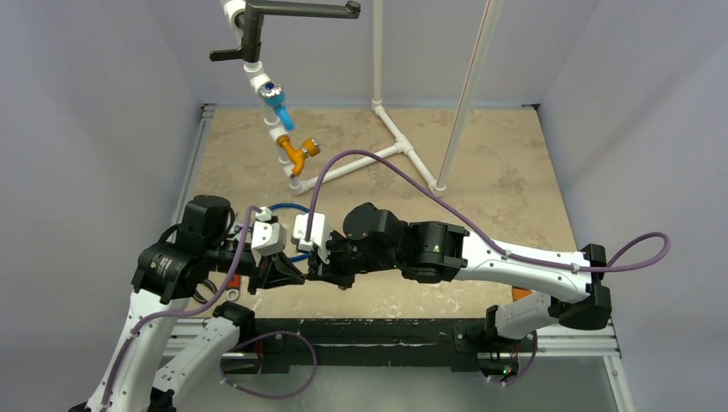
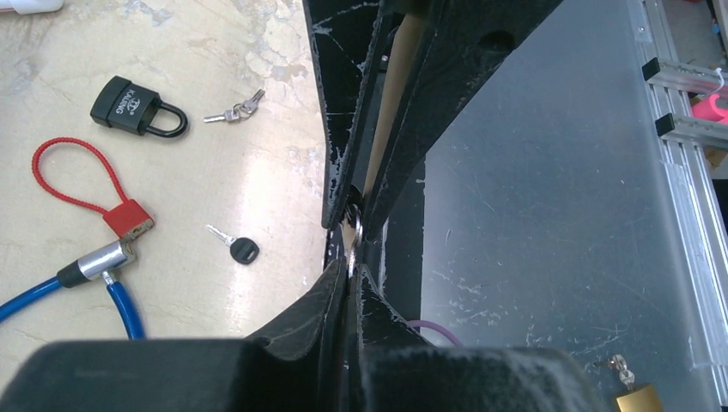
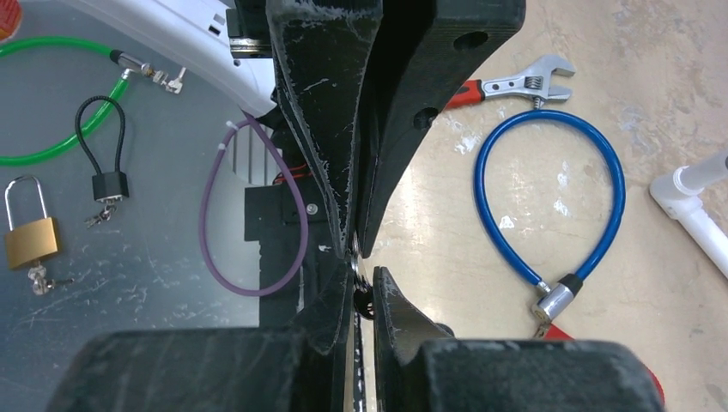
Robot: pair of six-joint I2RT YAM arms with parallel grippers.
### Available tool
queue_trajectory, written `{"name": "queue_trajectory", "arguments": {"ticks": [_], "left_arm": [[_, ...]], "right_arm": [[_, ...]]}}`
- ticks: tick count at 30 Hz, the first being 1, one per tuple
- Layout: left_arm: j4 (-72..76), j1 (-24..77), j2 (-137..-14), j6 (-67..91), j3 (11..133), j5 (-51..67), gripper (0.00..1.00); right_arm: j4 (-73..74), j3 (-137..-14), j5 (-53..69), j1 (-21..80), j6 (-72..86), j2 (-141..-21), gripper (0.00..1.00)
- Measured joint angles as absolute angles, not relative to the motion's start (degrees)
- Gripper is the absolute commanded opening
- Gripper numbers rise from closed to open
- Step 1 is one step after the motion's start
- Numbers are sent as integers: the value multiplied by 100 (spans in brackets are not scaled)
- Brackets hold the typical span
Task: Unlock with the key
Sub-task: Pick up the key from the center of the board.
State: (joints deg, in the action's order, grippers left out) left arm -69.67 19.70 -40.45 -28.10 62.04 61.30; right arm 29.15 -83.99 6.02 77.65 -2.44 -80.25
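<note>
Pinching one small bright metal key (image 2: pixel 354 236) between them, the left gripper (image 2: pixel 350 273) and right gripper (image 3: pixel 360 283) meet tip to tip above the near left part of the tabletop (image 1: pixel 481 163). Both sets of jaws are closed tight on the key, and it is clear of the surface. Which lock it fits cannot be told. The fingers are matte black plastic, wedge-shaped and scuffed white along their edges.

The tabletop is mottled beige with a stone-like pattern. On it lie:
- a blue cable lock (image 3: pixel 549 197), glossy, looped, ending in a silver metal barrel (image 2: pixel 99 262);
- touching that barrel, a red cable lock (image 2: pixel 127 217) with a thin red loop;
- a black padlock (image 2: pixel 129 105) with a rounded shackle and white lettering too small to read surely;
- a pair of small silver keys (image 2: pixel 236 110) just beside it;
- a black-headed key (image 2: pixel 239 247);
- an adjustable wrench (image 3: pixel 515 84), steel with a red handle.

On the scratched grey sheet (image 2: pixel 549 215) at the near edge lie a brass padlock (image 3: pixel 33 236), a black cable padlock (image 3: pixel 110 184) and a green cable (image 3: pixel 51 94).
</note>
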Motion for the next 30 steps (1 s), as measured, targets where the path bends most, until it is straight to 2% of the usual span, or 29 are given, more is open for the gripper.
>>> {"name": "queue_trajectory", "arguments": {"ticks": [2, 4, 13, 21, 26, 28, 30], "left_arm": [[-7000, 1986, -4073, -2814, 6230, 6117, 30], [-6987, 1994, -4106, -2836, 6267, 6110, 44], [-7100, 2008, -4117, -2928, 6497, 6104, 63], [-6598, 2008, -3470, -2897, 6418, 5249, 63], [-5808, 2008, -2801, -2578, 6152, 5120, 57], [-5625, 2008, -2860, -2366, 6149, 5264, 47], [-5513, 2008, -3094, -2145, 6149, 5483, 25]], "right_arm": [[2917, -8399, 602, 7767, -217, -8025, 0], [2912, -8399, 591, 7776, -193, -8025, 0], [2773, -8211, 314, 7787, 196, -7878, 0], [2309, -7629, 198, 7787, 593, -7363, 0], [2016, -7321, 215, 7787, 819, -7122, 0], [1850, -7260, 235, 7787, 899, -7089, 0], [1706, -7231, 255, 7787, 967, -7085, 0]]}}
